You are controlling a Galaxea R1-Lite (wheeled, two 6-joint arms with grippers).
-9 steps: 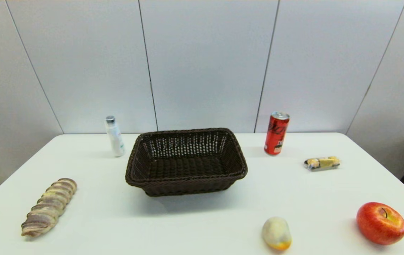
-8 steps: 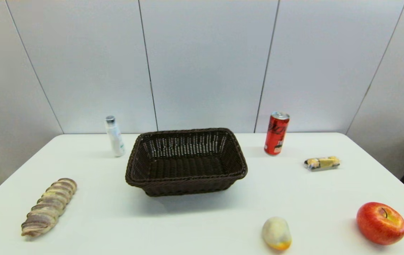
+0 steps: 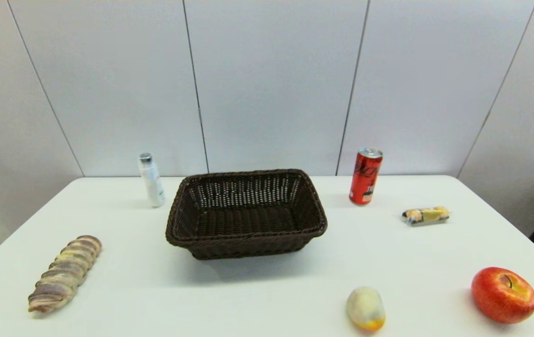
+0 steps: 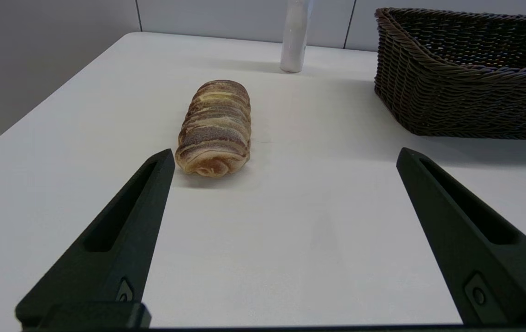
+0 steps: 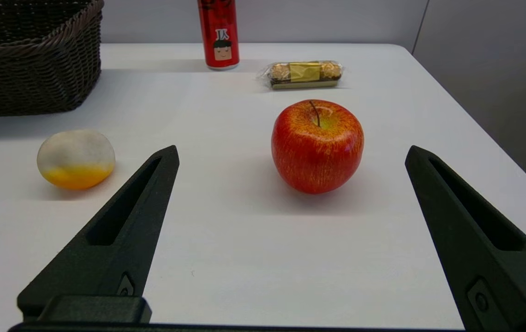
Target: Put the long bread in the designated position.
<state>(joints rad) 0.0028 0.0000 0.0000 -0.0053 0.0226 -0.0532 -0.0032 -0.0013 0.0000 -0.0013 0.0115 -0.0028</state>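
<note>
A dark brown wicker basket (image 3: 246,213) sat mid-table, toward the far edge. 1 white bottle with a silver cap (image 3: 151,180) stood upright just beside its far-left corner. 1 red can (image 3: 365,176) stood upright near the far edge, right of the basket. A clear-wrapped yellow snack (image 3: 426,216) lay toward the table's right edge. A red apple (image 3: 503,295) rested near the front-right corner; a pale yellow-orange fruit (image 3: 366,308) lay at the front edge.
</note>
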